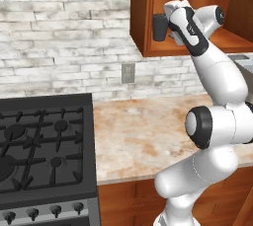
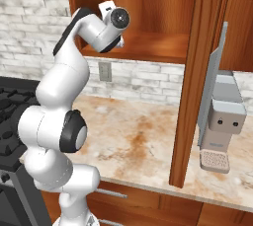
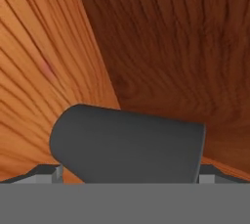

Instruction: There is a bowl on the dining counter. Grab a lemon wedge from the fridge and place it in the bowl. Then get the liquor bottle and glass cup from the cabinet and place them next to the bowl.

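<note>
A dark grey glass cup (image 1: 159, 26) stands at the left end of the open cabinet's lower shelf (image 1: 232, 40). My gripper (image 1: 169, 26) reaches into the cabinet right beside it. In the hand view the cup (image 3: 128, 142) fills the space between the two fingertips (image 3: 46, 171), which stand wide on either side of it. My gripper (image 3: 128, 175) is open around the cup. Wooden cabinet walls lie behind it. The bowl, lemon wedge and liquor bottle are out of view.
The open cabinet door (image 2: 197, 72) hangs down toward the marble counter (image 1: 143, 136) to the arm's right. A coffee machine (image 2: 222, 116) stands beyond it. A black gas stove (image 1: 44, 146) lies to the left, with a wall outlet (image 1: 128, 73) on the brick backsplash.
</note>
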You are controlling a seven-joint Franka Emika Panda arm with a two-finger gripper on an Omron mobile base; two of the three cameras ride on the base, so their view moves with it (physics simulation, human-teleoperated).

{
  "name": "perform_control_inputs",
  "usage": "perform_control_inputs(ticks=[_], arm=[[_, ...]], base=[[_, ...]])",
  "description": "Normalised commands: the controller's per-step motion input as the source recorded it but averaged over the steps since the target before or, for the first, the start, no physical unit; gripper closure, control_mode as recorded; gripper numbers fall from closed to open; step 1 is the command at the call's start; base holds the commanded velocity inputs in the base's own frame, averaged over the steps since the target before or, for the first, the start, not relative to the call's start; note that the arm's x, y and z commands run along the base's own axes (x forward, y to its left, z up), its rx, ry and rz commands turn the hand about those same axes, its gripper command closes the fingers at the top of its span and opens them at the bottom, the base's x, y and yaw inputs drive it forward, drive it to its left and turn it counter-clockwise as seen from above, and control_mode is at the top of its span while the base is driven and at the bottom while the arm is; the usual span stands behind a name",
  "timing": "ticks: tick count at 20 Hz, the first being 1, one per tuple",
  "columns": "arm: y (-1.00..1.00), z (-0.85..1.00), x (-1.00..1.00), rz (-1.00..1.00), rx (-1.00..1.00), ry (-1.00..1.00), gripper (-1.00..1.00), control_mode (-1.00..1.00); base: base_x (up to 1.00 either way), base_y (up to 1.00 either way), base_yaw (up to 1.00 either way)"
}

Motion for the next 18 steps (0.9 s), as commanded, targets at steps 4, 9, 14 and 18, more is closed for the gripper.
perform_control_inputs(ticks=[4, 9, 14, 18], arm=[[0.0, -0.28, 0.0, 0.0, 0.0, 0.13, -1.0, -1.0], [0.01, -0.34, 0.0, 0.0, 0.0, 0.18, 1.0, -1.0], [0.02, -0.41, 0.0, 0.01, 0.0, 0.19, 1.0, -1.0], [0.07, -0.32, -0.23, 0.0, 0.0, 0.02, 1.0, -1.0]], base=[[0.0, 0.0, 0.0], [0.0, 0.0, 0.0], [0.0, 0.0, 0.0], [0.0, 0.0, 0.0]])
